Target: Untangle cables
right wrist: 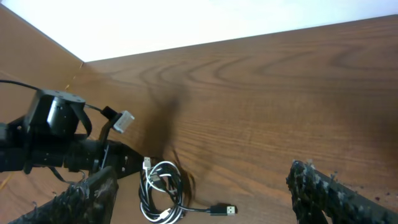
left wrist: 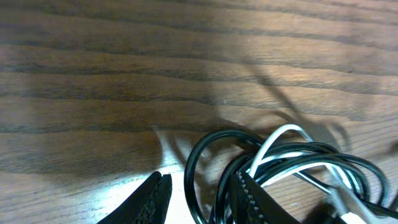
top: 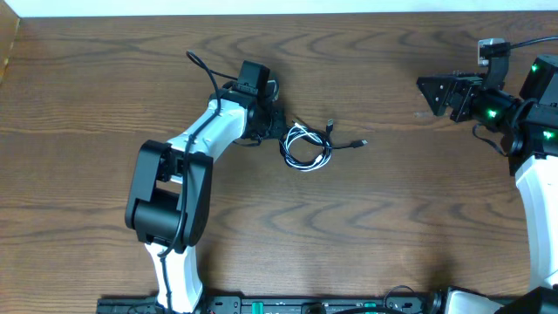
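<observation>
Cables (left wrist: 298,159) cut off at bottom edge, plug (left wrist: 343,198) blurred

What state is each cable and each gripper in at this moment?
white cable: coiled, in a tangle.
black cable: coiled, tangled with the white cable.
left gripper: open, astride a loop of the black cable.
right gripper: open, empty, away from the cables.

Scanning all three views now: no txt, label, brand, no. or sign can be read anywhere.
</observation>
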`<action>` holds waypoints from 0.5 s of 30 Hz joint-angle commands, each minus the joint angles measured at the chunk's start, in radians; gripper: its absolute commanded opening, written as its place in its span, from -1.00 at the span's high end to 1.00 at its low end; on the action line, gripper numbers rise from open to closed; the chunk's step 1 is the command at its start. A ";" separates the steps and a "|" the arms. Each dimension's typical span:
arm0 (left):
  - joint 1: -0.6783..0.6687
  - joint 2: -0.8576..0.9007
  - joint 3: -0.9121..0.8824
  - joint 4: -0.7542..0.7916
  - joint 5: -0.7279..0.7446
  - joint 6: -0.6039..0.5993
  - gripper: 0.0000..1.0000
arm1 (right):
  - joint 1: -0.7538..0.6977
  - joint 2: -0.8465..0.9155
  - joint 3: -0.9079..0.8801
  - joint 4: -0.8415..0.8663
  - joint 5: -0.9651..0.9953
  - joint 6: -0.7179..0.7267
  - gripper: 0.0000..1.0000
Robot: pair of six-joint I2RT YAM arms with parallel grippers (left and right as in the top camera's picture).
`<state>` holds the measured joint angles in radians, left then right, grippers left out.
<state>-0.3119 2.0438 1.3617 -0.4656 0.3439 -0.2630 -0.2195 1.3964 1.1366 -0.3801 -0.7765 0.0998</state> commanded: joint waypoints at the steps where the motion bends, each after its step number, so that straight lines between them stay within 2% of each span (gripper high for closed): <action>1: -0.002 0.044 -0.018 0.003 0.011 -0.017 0.29 | 0.005 -0.002 0.020 -0.006 0.000 0.004 -0.68; 2: -0.002 0.048 -0.018 0.005 0.011 -0.019 0.31 | 0.005 -0.002 0.020 -0.008 0.000 0.004 -0.68; 4: -0.002 0.048 -0.018 0.005 0.011 -0.020 0.51 | 0.005 -0.002 0.020 -0.010 0.000 0.004 -0.68; 6: -0.002 0.047 -0.017 0.005 0.011 -0.026 0.81 | 0.005 -0.002 0.020 -0.010 0.000 0.005 -0.68; 8: -0.002 0.043 -0.013 0.004 0.021 -0.066 0.85 | 0.009 -0.002 0.020 -0.011 0.000 0.005 -0.66; 15: 0.000 -0.076 0.015 0.016 0.213 -0.048 0.85 | 0.081 -0.002 0.020 -0.003 0.018 0.009 -0.61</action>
<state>-0.3103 2.0613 1.3617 -0.4603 0.4385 -0.3149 -0.1818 1.3964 1.1366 -0.3855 -0.7689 0.1001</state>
